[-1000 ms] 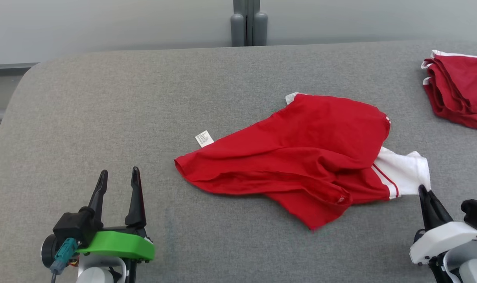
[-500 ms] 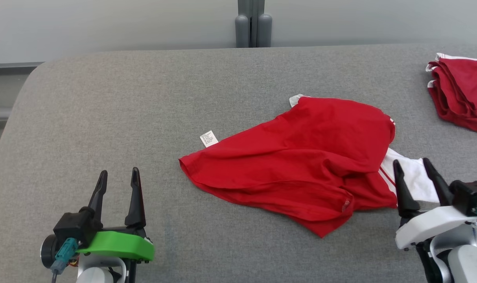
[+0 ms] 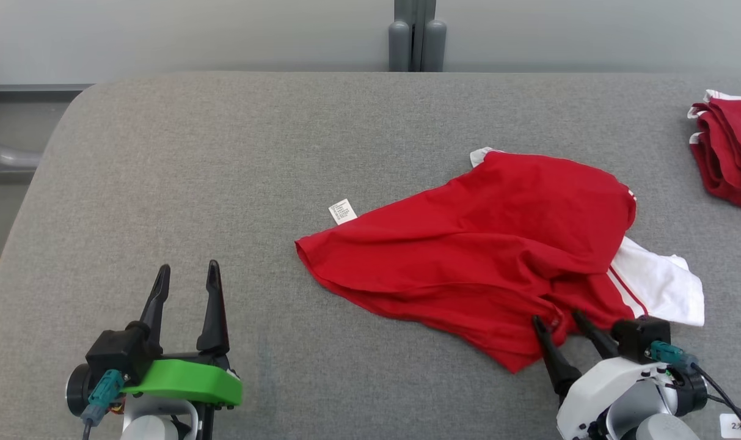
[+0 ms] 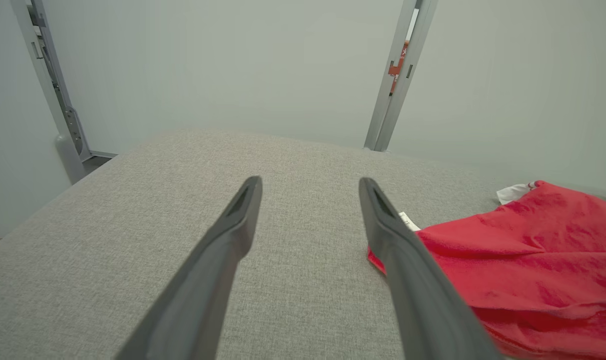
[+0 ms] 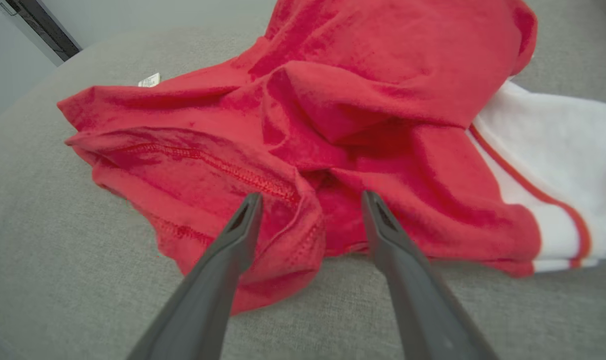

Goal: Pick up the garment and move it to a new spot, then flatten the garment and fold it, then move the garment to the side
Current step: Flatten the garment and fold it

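One red garment (image 3: pixel 468 250), crumpled, white sleeve w/ red stripe.

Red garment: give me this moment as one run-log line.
garment: red shirt crumpled on grey table | right gripper: open, fingers at its near edge | left gripper: open, apart from it

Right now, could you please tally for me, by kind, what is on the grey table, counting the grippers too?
Crumpled red-and-white garment: 1
Pile of folded red garments: 1
Grippers, both open: 2 (left gripper, right gripper)
Total: 4
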